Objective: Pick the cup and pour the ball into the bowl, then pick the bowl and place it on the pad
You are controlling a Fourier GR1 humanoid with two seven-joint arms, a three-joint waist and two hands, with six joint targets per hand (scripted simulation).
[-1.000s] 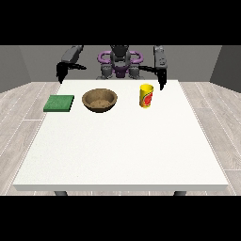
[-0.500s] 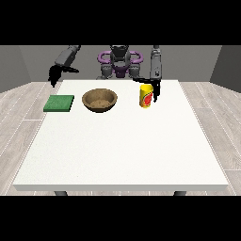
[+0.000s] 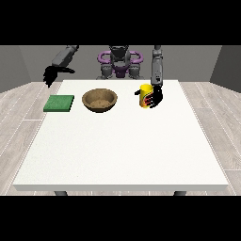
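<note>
Yellow cup (image 3: 146,95) stands right of centre, upright on the white table (image 3: 117,146), with the hand at the view's right (image 3: 156,98) against its side; whether its fingers have closed on it I cannot tell. The hand at the view's left (image 3: 50,75) hangs slack off the table's upper-left corner. If the cup is nudged sideways, it may tip and spill the ball short of the wooden bowl (image 3: 99,100) that sits beside the green pad (image 3: 59,103).

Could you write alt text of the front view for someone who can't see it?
A humanoid robot behind a white table has the hand at the view's right against a yellow cup. Left of the cup sit a brown bowl and a green pad; its other hand hangs raised beyond the table's left corner.
</note>
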